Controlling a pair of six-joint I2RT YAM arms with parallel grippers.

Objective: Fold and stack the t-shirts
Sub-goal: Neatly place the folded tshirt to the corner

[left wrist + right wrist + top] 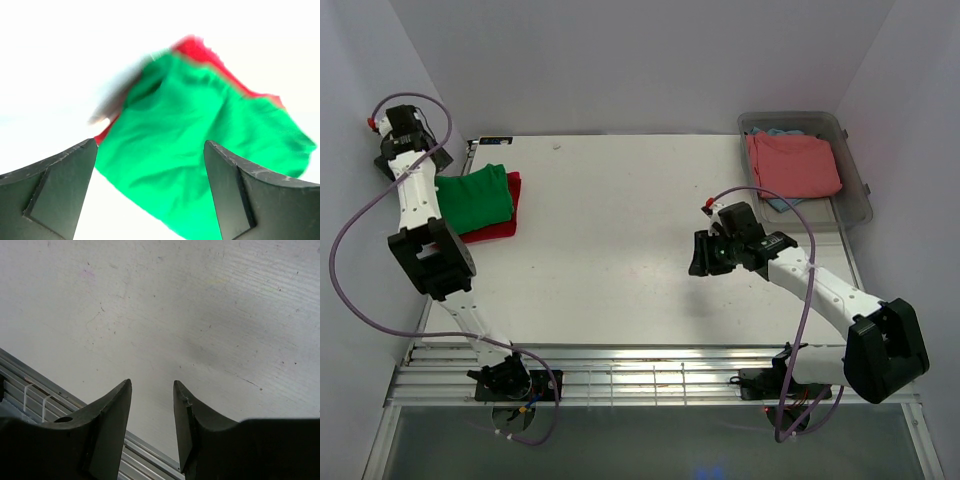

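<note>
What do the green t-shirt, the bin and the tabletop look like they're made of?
Green t-shirt: soft, matte knit cloth, probably cotton jersey; it lies in loose folds and wrinkles.
Bin: hard plastic, clear with a greyish tint and a slight gloss; its walls are see-through.
Tabletop: hard, smooth, matte white surface with scuffs and dark specks; painted or laminated board, I cannot tell which.

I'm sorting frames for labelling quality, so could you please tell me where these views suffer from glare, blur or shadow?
Left wrist: the surroundings are blown out to plain white, and the green t-shirt and red t-shirt are soft, with a smear at their left edge. Right wrist: sharp, the table scratches clear, a faint shadow ahead of the right gripper. Top external: evenly lit, sharp.
</note>
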